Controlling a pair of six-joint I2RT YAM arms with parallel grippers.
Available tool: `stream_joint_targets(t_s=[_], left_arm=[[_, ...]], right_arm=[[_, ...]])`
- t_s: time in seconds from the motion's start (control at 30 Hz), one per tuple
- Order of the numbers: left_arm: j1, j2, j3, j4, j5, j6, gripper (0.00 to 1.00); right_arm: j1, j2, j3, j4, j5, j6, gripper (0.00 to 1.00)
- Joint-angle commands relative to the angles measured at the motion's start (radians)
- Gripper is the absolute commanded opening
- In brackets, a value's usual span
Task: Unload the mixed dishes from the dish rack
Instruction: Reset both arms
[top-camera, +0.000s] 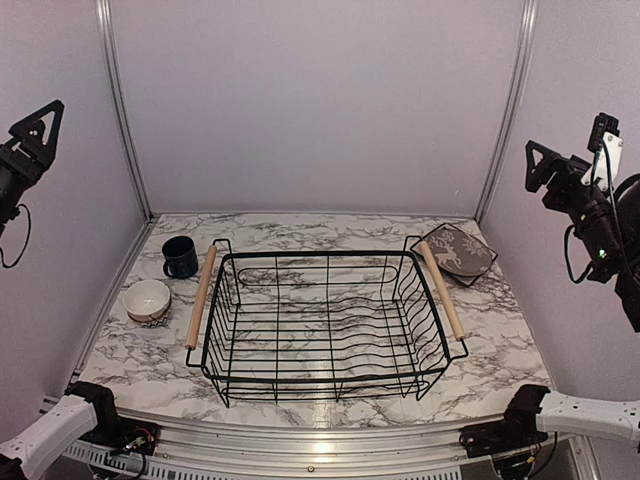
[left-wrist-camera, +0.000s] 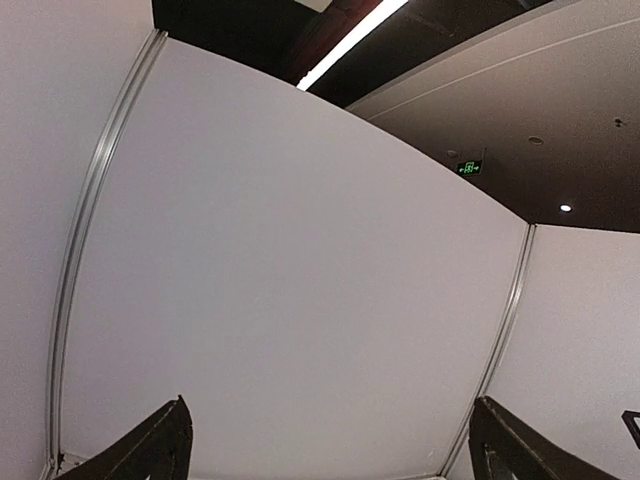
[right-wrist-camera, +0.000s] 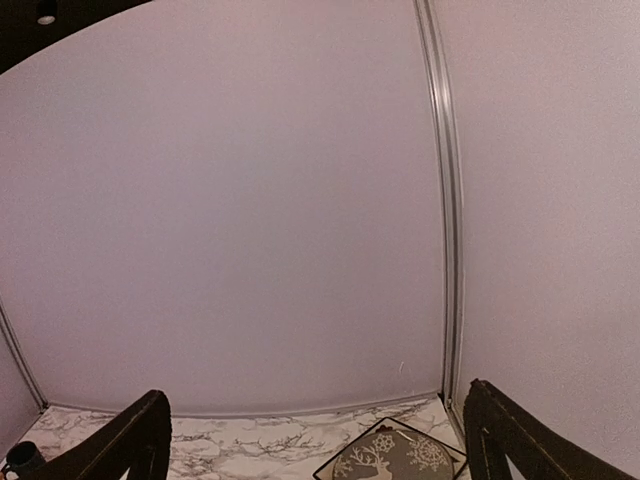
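Clock: we read 12 o'clock as straight away from the arm bases, with the rack's middle as centre.
Left arm base: white link at 7 o'clock, at the table's near edge.
Right arm base: white link at 5 o'clock, at the same edge.
Table: white marble with grey veins; everything below stands on it.
Dish rack: black wire basket in the middle of the table; we see the marble through its whole wire floor.
Wooden handles: left handle at 9 o'clock, right handle at 3 o'clock, one on each side wall of the rack.
Beige bowl: upright on the table at 9 o'clock, outside the rack, near the left handle but apart from it.
Dark blue mug: upright at 10 o'clock, just beyond the bowl, close beside the far end of the left handle.
Grey plate with white deer motif: flat on the table at 2 o'clock, outside the rack, its near edge just beside the far end of the right handle; we cannot tell whether they touch.
Left gripper: raised high by the left wall at 10 o'clock; fingers spread wide, nothing between them.
Right gripper: raised high by the right wall at 2 o'clock; fingers spread wide, holding nothing, with the plate far below.
Back wall: plain pale panel at 12 o'clock.
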Motion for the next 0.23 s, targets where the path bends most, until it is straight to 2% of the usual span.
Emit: stream_joint_targets(t_s=[0.0,0.2], left_arm=[[0.0,0.01,-0.024,0.087,-0.035,0.029,0.99],[-0.001,0.022,-0.031,0.058,-0.028,0.023,0.99]], right_arm=[[-0.003,-0.011,0.023,-0.008,0.014,-0.026,0.99],[-0.003,-0.025,-0.005,0.025,0.016,-0.034,0.99]])
